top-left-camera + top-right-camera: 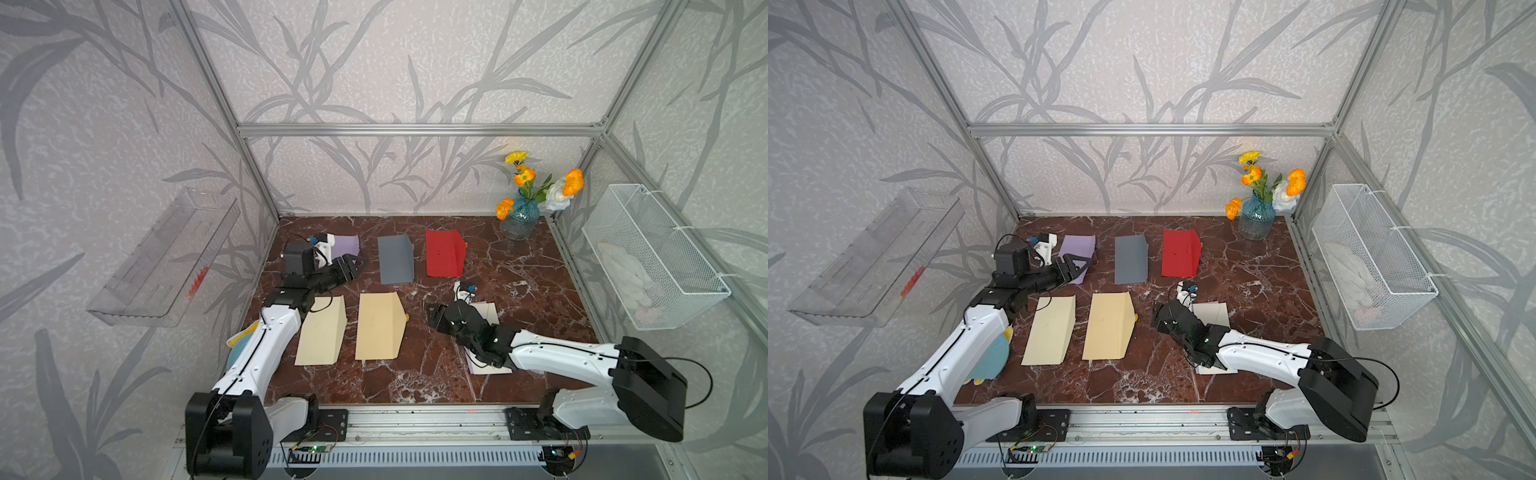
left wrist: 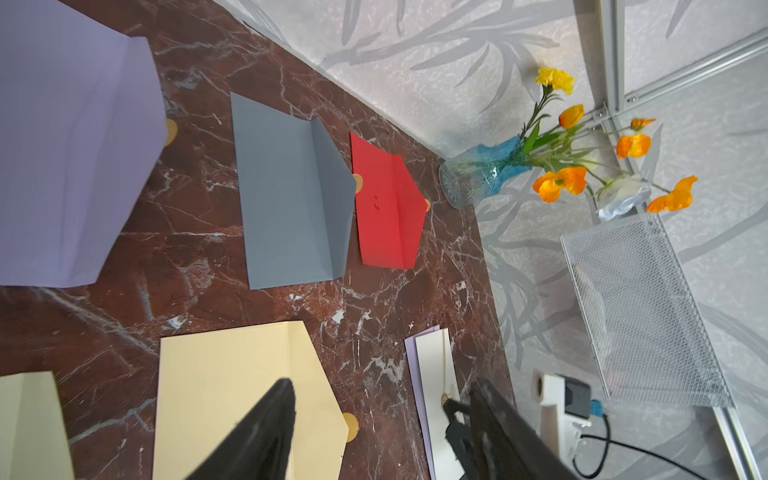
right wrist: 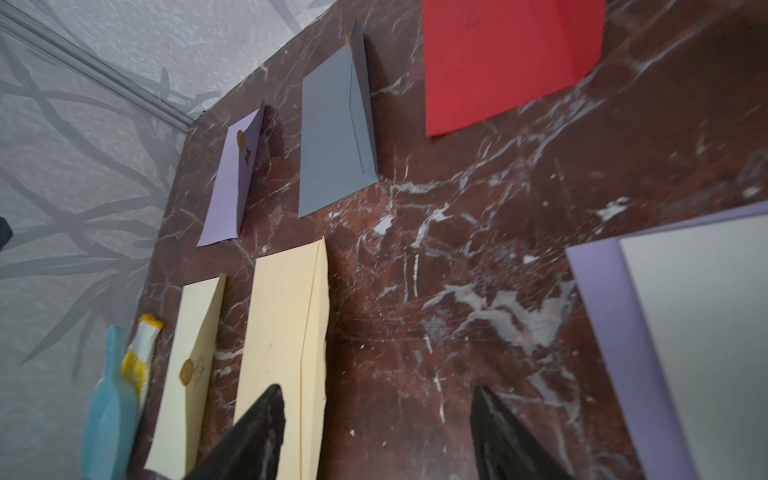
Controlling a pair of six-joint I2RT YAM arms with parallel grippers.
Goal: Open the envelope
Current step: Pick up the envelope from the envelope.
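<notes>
My right gripper [image 3: 376, 390] is spread and empty above the counter [image 3: 457, 249], just beside the lavender-edged envelope [image 3: 706, 332], which lies flat under my right arm. My left gripper [image 2: 380, 382], also released, holds nothing near the back-left purple envelope [image 2: 75, 145].

The desk [image 1: 519, 266] is glossy polished marble, dark red with white veins. The red envelope [image 1: 442, 255] and grey envelope [image 1: 395, 259] are smooth matt paper. Vase [image 1: 519, 222]: textured blue glass; basket [image 1: 665, 266]: white wire mesh; shelf [image 1: 162, 266]: clear plastic
</notes>
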